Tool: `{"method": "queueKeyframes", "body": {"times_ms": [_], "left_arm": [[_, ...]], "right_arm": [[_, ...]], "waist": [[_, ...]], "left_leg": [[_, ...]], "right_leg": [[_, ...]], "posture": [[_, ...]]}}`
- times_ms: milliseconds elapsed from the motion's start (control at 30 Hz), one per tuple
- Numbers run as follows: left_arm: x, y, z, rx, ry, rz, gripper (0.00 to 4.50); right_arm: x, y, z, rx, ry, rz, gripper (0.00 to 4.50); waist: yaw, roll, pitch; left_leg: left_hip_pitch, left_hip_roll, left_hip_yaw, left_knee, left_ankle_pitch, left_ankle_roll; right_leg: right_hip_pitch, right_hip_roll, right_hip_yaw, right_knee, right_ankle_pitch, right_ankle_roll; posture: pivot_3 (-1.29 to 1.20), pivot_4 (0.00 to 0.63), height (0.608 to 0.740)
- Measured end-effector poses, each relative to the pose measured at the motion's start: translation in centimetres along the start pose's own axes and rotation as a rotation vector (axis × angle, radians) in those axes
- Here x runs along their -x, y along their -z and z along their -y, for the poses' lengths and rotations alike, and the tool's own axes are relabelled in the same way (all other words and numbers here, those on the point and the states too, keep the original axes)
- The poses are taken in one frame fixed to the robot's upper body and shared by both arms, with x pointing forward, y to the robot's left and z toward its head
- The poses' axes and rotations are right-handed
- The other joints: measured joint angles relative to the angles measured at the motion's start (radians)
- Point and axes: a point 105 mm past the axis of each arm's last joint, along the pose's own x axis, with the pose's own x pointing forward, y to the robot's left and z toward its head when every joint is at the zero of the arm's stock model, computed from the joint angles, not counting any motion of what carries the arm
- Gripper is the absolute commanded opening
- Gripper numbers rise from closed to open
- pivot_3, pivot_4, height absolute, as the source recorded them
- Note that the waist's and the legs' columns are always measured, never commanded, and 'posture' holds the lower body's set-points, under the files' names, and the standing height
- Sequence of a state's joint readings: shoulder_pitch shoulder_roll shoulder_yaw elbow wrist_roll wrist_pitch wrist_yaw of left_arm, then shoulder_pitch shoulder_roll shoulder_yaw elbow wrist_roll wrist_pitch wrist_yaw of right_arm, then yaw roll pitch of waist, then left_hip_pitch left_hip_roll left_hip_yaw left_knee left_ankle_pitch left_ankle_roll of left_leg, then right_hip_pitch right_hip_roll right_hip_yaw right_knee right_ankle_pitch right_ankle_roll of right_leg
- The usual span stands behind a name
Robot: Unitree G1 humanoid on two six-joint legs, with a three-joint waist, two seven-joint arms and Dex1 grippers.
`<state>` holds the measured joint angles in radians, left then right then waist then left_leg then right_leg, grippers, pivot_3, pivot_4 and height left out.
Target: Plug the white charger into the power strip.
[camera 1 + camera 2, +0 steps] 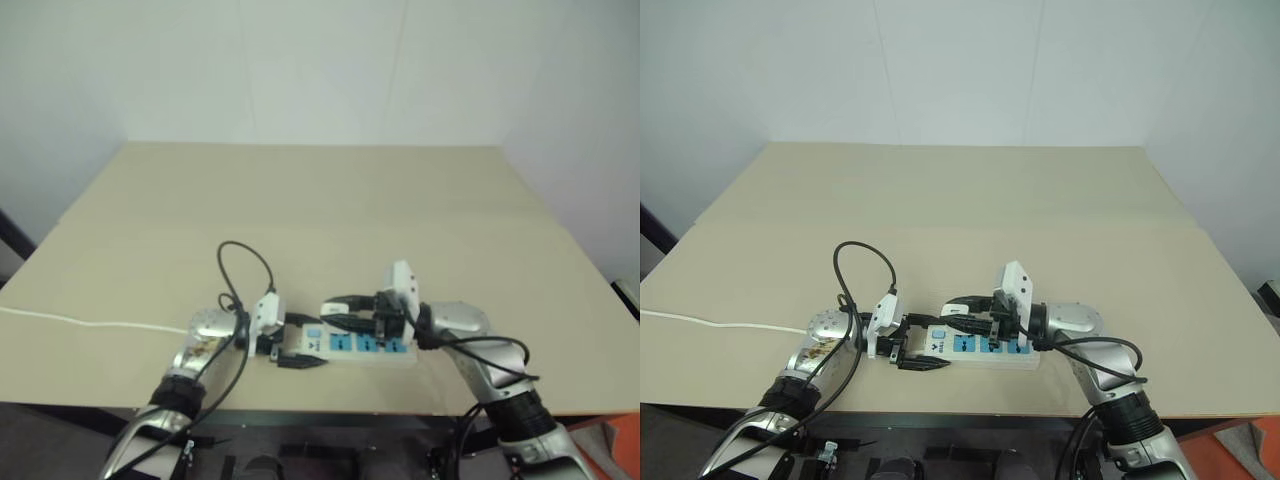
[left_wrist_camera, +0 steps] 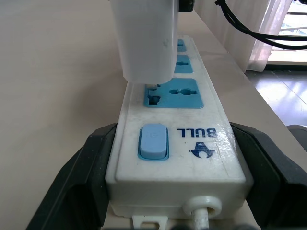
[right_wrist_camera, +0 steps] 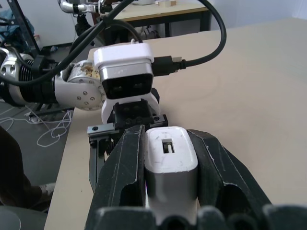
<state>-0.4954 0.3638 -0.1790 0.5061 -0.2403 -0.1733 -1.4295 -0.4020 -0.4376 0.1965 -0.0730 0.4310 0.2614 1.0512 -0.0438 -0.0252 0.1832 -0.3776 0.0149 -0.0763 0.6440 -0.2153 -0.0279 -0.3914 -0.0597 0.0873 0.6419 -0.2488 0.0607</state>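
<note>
A: Right wrist view first: the right gripper has its two black fingers pressed against both sides of the white charger, so it is clamped tight on the block, with a small slot showing on the charger's face.

B: And the left gripper?

A: In the left wrist view its fingers stand wide, one along each long side of the power strip at the switch end. They bracket the bar closely. Whether they press it I cannot tell.

B: Where is the charger against the strip?

A: It stands upright over the first blue socket, the one just past the blue switch. Its lower edge is still held above the socket face, and no prongs show at the holes. Whether they reach the holes I cannot tell.

B: And wider out?

A: From the left eye view, the strip lies flat near the front edge of the tan table, between the two grippers. Its thin white cord runs off across the table towards the robot's left.
</note>
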Motion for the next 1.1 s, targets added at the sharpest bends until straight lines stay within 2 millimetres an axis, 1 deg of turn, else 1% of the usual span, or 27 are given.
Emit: {"method": "queueKeyframes", "body": {"times_ms": [333,500,667,833,1000,1100], "left_arm": [[0.0,0.0,0.0,-0.001,0.000,-0.001,3.27],[0.0,0.0,0.0,0.000,-0.001,-0.002,3.27],[-0.1,0.0,0.0,-0.001,0.002,-0.003,3.27],[-0.3,0.0,0.0,-0.002,0.004,-0.005,3.27],[-0.4,0.1,0.0,-0.001,0.003,-0.007,3.27],[-0.3,0.1,0.0,0.001,0.002,-0.008,3.27]], "right_arm": [[0.0,1.0,0.0,0.029,-0.013,-0.030,1.16],[0.0,1.2,0.1,0.037,-0.015,-0.024,1.16],[0.5,1.5,0.0,0.064,-0.036,-0.034,1.16],[1.8,2.1,-0.1,0.103,-0.051,-0.074,1.16],[2.0,2.3,-0.1,0.114,-0.066,-0.082,1.16],[1.8,2.1,0.1,0.127,-0.077,-0.084,1.16]], "waist": [[0.000,0.000,0.000],[0.000,0.000,0.000],[0.000,0.000,0.000],[0.004,-0.001,-0.001],[0.005,-0.003,-0.003],[0.004,-0.003,-0.004]], "left_leg": [[0.000,0.000,0.000,0.000,0.000,0.000],[0.001,0.000,0.000,0.000,0.000,0.000],[0.000,0.000,0.000,0.000,0.000,0.000],[0.001,0.000,0.000,0.000,0.000,0.000],[0.001,0.000,0.000,0.000,0.000,0.000],[0.001,0.000,0.000,0.000,0.000,0.000]], "right_leg": [[0.000,0.000,0.000,0.000,0.000,0.000],[0.000,0.000,0.000,0.000,0.000,0.000],[0.001,0.000,0.000,-0.001,0.000,0.000],[0.002,0.000,0.000,-0.002,0.000,0.001],[0.002,0.000,-0.001,-0.002,0.000,0.001],[0.003,0.000,-0.001,-0.002,0.000,0.001]], "posture": [[0.00,0.150,0.740],[0.00,0.150,0.740],[0.00,0.150,0.740],[0.00,0.150,0.740],[0.00,0.150,0.740],[0.00,0.150,0.740]]}}
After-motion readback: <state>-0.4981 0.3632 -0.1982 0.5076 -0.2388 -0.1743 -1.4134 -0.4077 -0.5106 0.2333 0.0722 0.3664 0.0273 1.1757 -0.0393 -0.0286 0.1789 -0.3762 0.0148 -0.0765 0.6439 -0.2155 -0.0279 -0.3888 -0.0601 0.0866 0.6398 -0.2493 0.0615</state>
